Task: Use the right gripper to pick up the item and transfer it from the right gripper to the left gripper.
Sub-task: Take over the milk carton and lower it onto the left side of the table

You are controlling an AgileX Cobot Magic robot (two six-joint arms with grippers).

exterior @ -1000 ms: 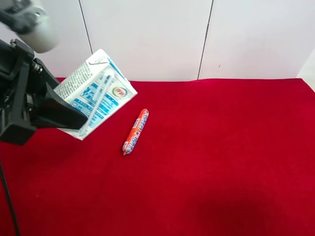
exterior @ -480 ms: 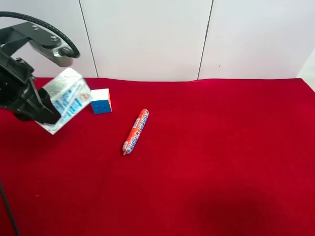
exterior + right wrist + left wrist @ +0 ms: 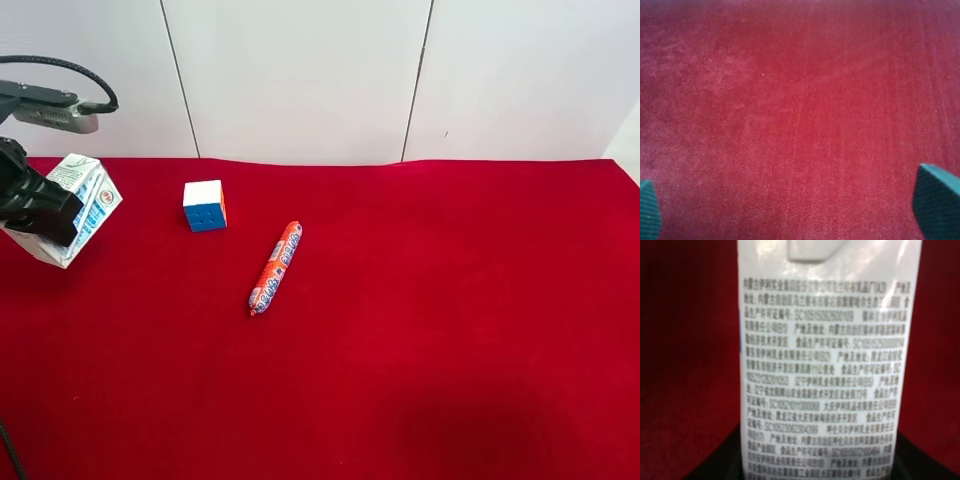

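White drink carton (image 3: 85, 195) clamped, tilted, in left gripper (image 3: 45, 212) over red cloth (image 3: 420, 300) | right gripper (image 3: 792, 205) spread wide, empty | handover appears done; carton still to be set down.

Deep red cloth (image 3: 450, 330) everywhere, faintly streaked up close. There's the carton (image 3: 80, 200), white with blue print, one face packed with rows of tiny dark lettering. Now the cube (image 3: 205, 206): white top, blue front, orange sliver at the side. And the sausage (image 3: 276, 267), orange wrapper, blue-and-white markings. Plain white wall panels (image 3: 300, 80) behind.
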